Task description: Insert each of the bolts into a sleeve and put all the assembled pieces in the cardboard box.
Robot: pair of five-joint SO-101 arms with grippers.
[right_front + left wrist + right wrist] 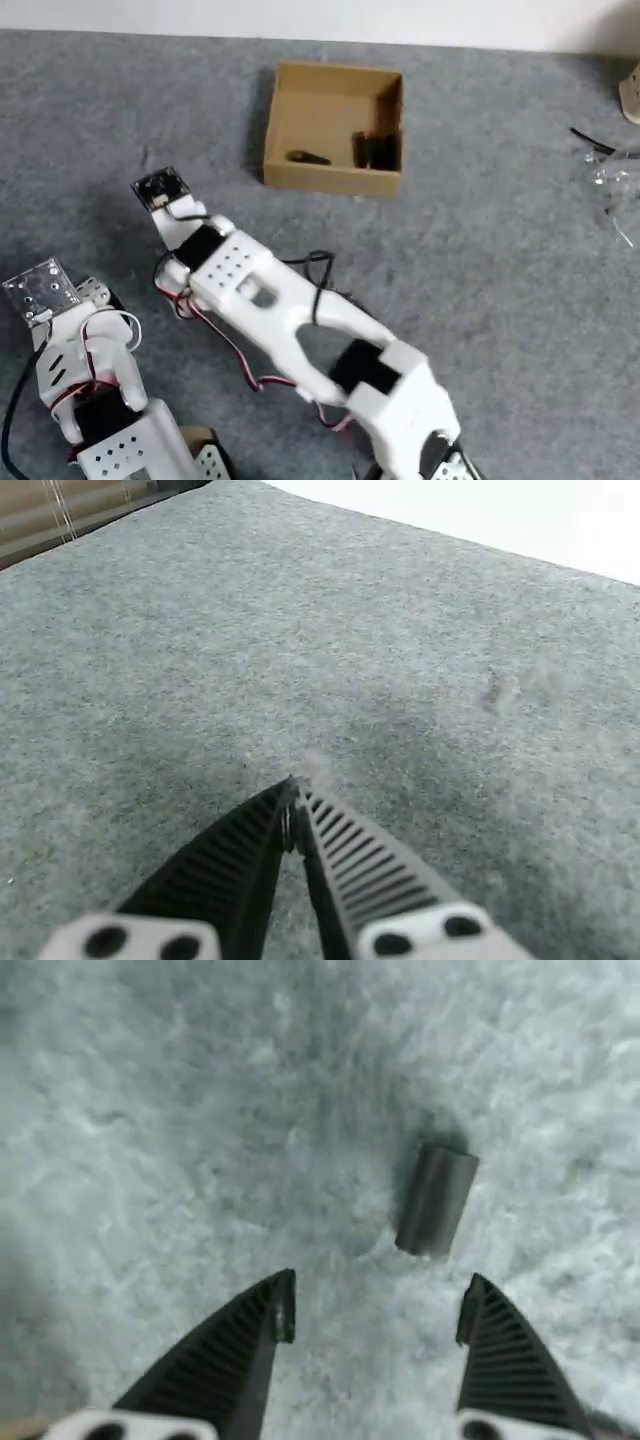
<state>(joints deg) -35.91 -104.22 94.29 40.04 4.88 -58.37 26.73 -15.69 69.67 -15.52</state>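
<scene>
The cardboard box (pixel 330 178) holds dark pieces (pixel 375 150). The right gripper (pixel 380 1285) gapes wide, empty; the left gripper (pixel 297 800) is pinched together on nothing. A sleeve (pixel 436 1200) lies flat on the mat (pixel 180 1140) just past the right jaws, its length pointing away.

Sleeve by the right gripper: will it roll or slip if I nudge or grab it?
The sleeve is a smooth cylinder lying on its side, so a sideways nudge would probably roll it, though the fuzzy grey mat should damp that. It looks rigid; the ribbed fingers should likely hold it.
</scene>
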